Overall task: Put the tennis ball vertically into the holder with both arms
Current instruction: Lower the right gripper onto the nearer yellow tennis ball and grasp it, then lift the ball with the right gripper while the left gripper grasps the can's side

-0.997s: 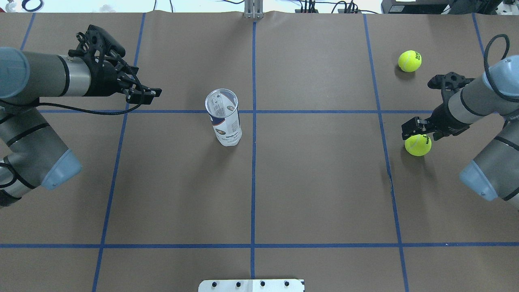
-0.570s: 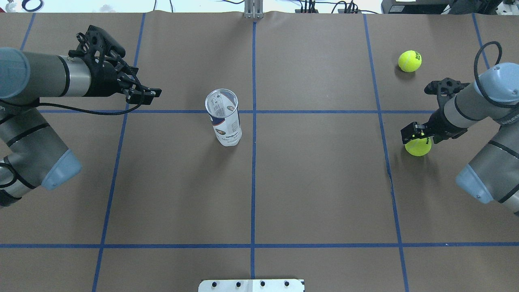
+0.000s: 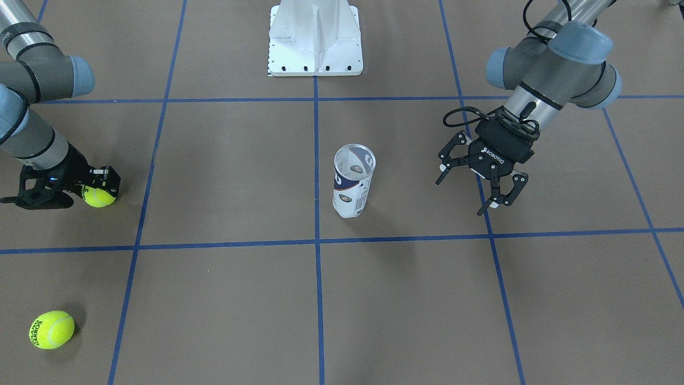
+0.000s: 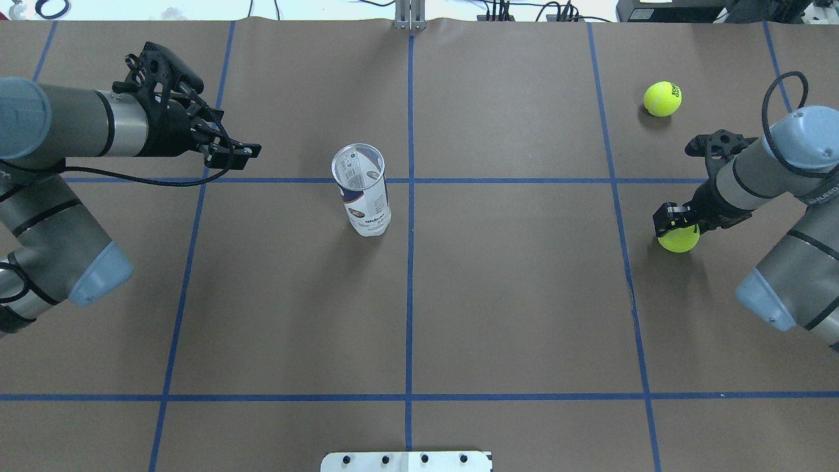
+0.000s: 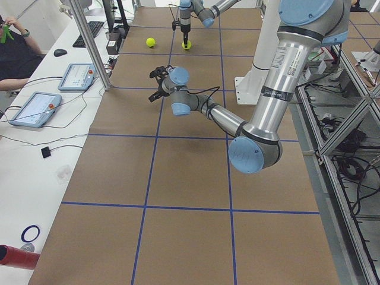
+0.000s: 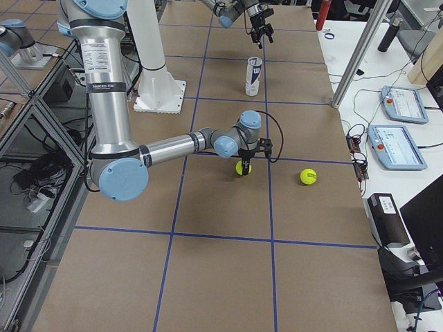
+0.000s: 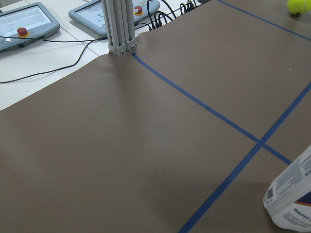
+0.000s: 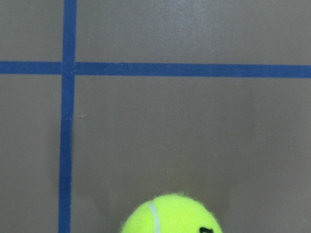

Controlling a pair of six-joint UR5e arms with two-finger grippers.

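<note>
Two yellow-green tennis balls lie on the brown paper-covered desk (image 4: 511, 295) with its grid of blue tape lines, both on the robot's right side. The nearer ball (image 4: 680, 240) rests on the desk directly under the right arm's black two-finger hand (image 4: 674, 226). That hand points down with its fingers low around the ball's top. We cannot tell whether the fingers press on the ball or merely flank it. In the right wrist view the top of this ball shows at the bottom edge, well below and to the right of a crossing of tape lines. The farther ball (image 4: 663, 98) sits alone, well apart from the hand, in the next grid square away from the robot.

We see the clear plastic cylindrical tube with a white and navy label (image 4: 364, 196) standing upright near the middle of the desk. Its open mouth faces up, and it stands just to the robot's left of the central tape line. Nothing touches it.

The left arm's black two-finger hand (image 3: 464, 193) hangs above the desk, well apart from the tube, with its fingers spread wide and nothing between them. The left wrist view catches only the tube's lower corner at its bottom right.

A white metal base plate (image 3: 315, 37) stands at the robot's edge of the desk.
</note>
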